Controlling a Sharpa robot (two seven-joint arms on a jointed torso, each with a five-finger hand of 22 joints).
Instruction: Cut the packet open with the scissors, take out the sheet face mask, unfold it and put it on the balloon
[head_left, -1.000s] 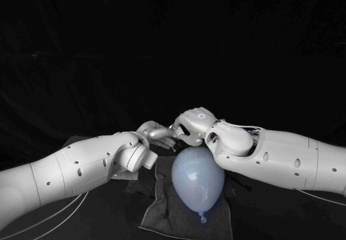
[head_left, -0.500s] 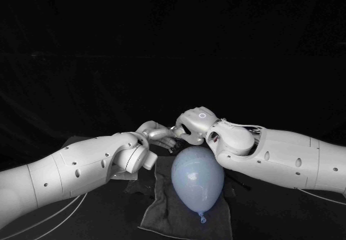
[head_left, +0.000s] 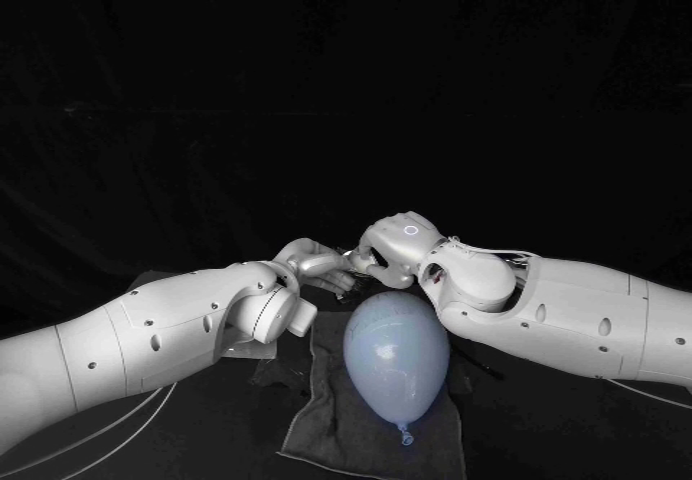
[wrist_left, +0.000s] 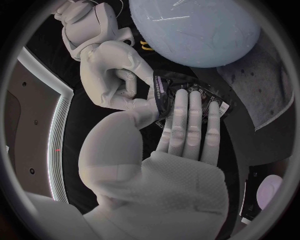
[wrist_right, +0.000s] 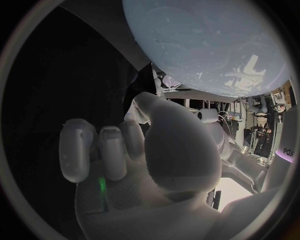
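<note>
Left hand (wrist_left: 181, 145) holds packet (wrist_left: 164, 92); right hand (wrist_left: 115, 70) curled at its edge, grip unclear; mask apparently not out; balloon (head_left: 394, 355) bare.

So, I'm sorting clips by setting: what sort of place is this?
Probably a robotics lab bench: a black table, a balloon lying on a grey towel, and the left robot hand and right robot hand at a packet.
</note>
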